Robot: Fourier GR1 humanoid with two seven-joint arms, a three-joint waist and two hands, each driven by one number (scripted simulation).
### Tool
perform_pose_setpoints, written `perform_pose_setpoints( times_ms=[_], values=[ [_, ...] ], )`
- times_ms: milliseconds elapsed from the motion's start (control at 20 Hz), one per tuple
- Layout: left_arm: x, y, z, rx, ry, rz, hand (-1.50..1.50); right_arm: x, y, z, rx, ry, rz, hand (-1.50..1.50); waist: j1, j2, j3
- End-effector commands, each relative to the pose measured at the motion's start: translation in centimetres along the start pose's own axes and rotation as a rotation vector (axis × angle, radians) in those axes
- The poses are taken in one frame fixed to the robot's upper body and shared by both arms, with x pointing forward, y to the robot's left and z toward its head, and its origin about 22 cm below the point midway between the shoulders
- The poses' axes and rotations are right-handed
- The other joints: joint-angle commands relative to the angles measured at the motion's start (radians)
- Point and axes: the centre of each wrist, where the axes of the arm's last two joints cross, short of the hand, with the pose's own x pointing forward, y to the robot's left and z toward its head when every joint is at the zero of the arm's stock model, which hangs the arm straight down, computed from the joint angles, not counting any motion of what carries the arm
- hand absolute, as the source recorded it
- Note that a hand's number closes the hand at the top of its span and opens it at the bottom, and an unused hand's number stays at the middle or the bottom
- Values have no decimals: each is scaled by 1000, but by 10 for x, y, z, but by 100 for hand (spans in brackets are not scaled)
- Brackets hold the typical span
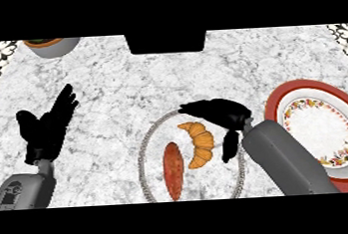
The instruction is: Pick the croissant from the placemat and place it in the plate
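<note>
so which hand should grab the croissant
Right. The right hand already hangs over the placemat, its fingers just beside the croissant, and the plate lies on that same side. The left hand rests open at the view's left, away from both.

You had bare counter [117, 92] left of the placemat [146, 155]; on it, a sausage [174, 170] lay close beside the croissant [200, 142], crowding its left.
</note>
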Motion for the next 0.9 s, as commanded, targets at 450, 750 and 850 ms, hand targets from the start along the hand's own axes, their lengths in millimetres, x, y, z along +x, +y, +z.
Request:
perform_pose_setpoints(
  times_ms=[450,750,850],
  values=[
    [-5,9,-4,-6,9,-7,0,-4,24,-22,21,36,75,-150,2,1,0],
    [1,4,11,-22,10,-16,0,13,20,-34,131,31,128,150,3,-1,0],
    [-5,3,-8,-5,1,1,0,17,33,-36,178,-48,125,150,-3,1,0]
  ],
)
